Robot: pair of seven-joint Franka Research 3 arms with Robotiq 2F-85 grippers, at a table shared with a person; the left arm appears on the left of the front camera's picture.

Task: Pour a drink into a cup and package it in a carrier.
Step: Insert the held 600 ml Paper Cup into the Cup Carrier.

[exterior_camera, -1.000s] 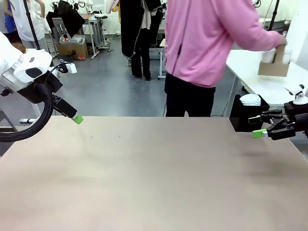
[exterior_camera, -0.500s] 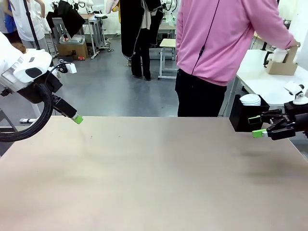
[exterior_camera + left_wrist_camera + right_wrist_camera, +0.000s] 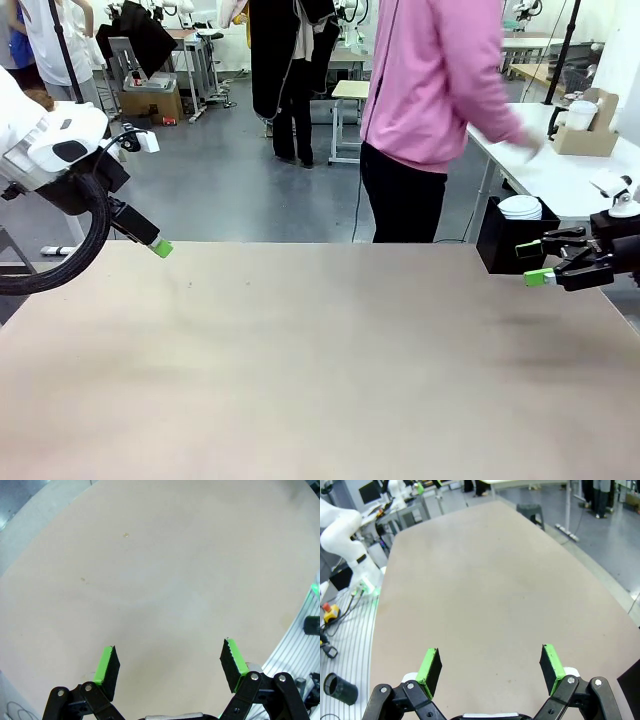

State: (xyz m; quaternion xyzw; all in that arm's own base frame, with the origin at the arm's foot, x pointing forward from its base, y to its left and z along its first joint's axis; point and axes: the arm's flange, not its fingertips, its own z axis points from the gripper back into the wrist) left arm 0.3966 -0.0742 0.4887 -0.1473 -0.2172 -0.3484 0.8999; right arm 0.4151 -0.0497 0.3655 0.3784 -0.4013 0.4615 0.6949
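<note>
The cup stood in the brown carrier on a white side table, at about 2 o'clock from the tabletop. A person in pink drew a hand away from it. The left gripper and the right gripper hung over the tabletop, jaws wide apart, holding nothing.

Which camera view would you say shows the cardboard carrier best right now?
The front view: the carrier stands on the white side table at far right, a white cup in it. The wrist views look at our own table.
</note>
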